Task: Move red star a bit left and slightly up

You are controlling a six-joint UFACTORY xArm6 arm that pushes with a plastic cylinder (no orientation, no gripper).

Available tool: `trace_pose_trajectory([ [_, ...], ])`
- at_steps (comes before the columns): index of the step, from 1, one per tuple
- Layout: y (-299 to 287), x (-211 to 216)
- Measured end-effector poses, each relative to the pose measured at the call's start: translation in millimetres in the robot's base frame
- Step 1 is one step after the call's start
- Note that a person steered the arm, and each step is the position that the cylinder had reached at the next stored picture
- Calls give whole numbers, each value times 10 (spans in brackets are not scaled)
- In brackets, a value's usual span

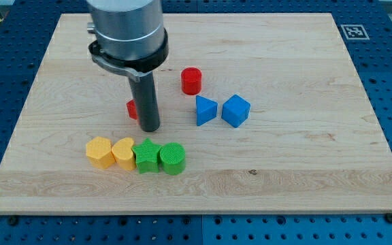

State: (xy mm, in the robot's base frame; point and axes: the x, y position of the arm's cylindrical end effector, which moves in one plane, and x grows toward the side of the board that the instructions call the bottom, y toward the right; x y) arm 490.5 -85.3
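The red star (132,108) is mostly hidden behind my rod; only a small red part shows at the rod's left side, left of the board's middle. My tip (150,128) rests on the board just right of and below that red part, touching or nearly touching it. A red cylinder (191,80) stands to the upper right of the tip. A blue triangular block (205,110) and a blue cube (236,111) lie to the right.
Below the tip a row of blocks lies side by side: a yellow hexagon (99,152), a yellow heart (123,152), a green star (146,156) and a green cylinder (172,158). The wooden board (284,177) sits on a blue perforated table.
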Motion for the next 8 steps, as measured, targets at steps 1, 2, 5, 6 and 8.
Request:
trace_pose_trajectory([
  [1,-134,5],
  [2,-240,-17],
  [5,-418,-327],
  [6,-401,-471],
  [8,-334,-584],
])
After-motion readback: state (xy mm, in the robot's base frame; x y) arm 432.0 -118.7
